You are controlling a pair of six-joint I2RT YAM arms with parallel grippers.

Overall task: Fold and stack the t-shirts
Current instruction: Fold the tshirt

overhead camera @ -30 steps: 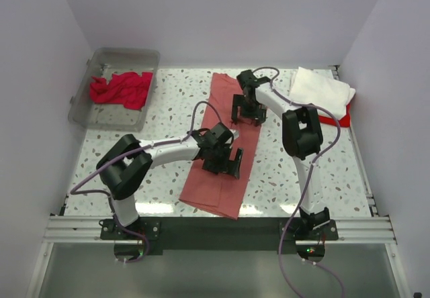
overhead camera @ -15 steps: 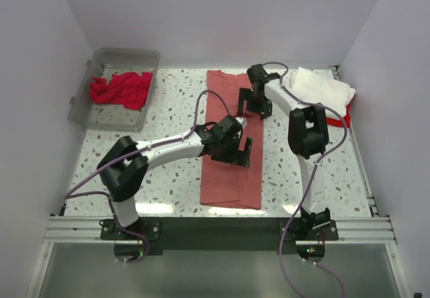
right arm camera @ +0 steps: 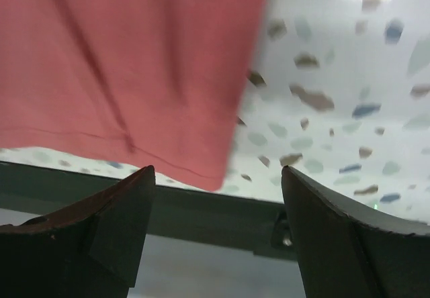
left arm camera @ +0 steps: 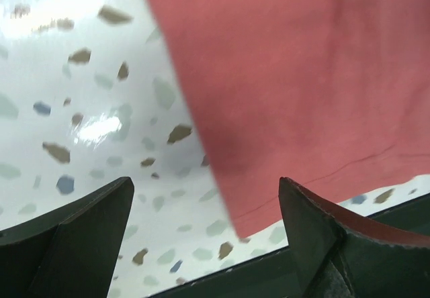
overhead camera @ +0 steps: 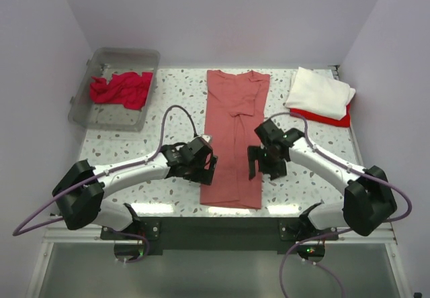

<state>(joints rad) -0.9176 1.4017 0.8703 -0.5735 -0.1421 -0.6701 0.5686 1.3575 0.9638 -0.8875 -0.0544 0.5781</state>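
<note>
Lower centre: your left claw [overhead camera: 207,169] and right claw [overhead camera: 254,164] spread, empty, flanking the coral shirt [overhead camera: 234,133] | shirt flat on surface [overhead camera: 168,103], centre frame | upper right: white shirt [overhead camera: 319,88] atop red shirt [overhead camera: 327,117] | upper left: crimson shirt [overhead camera: 122,88] in bin [overhead camera: 114,55]

The coral shirt [overhead camera: 232,131] is soft, matt cloth, lightly creased, with a stitched hem. The table [overhead camera: 171,100] is smooth and speckled like stone, glossy enough to throw glare. My left fingers [left arm camera: 74,244] look like matt black plastic. The bin [overhead camera: 107,60] is clear plastic.
</note>
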